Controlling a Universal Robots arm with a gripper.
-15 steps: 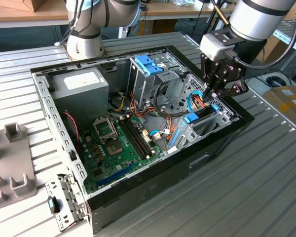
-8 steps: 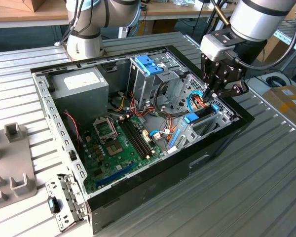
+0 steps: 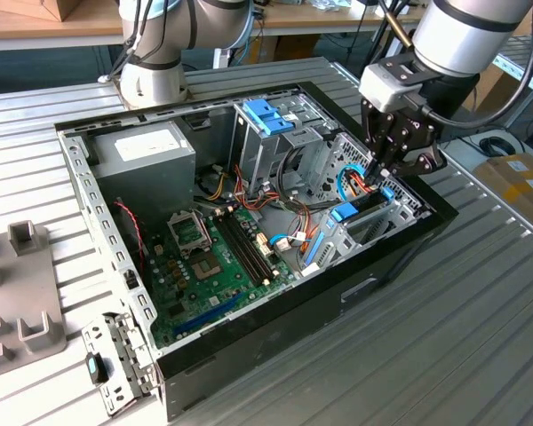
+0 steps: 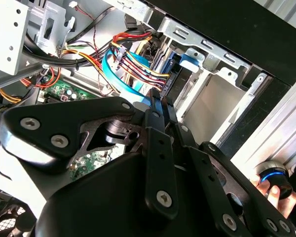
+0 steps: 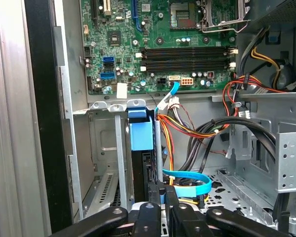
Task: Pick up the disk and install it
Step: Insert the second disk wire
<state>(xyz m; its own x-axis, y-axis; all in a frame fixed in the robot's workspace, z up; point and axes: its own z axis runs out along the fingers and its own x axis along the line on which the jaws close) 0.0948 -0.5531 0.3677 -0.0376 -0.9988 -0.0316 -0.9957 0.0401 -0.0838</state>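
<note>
Disk: the disk [image 3: 366, 203] stands on edge in the metal bay [image 3: 393, 222] at the case's 3 o'clock side in the exterior view, blue frame showing; in the first wrist view its blue tab [image 5: 140, 133] sits atop the slot.
Gripper: the gripper [image 3: 384, 170] sits right above the disk, fingers drawn close together at the cable ends beside it.
Obstructions: one blue ribbon cable [image 5: 187, 180] and a bundle of red, yellow and black wires [image 4: 138, 64] crowd just beside the bay.
Surroundings: motherboard [image 3: 213, 257] at 9 o'clock of the bay; grey power supply [image 3: 142, 151] at 10 o'clock; blue latch [image 3: 265, 115] on the drive cage at 11 o'clock.
Writing: too small to read.
Count: one disk, one gripper.
</note>
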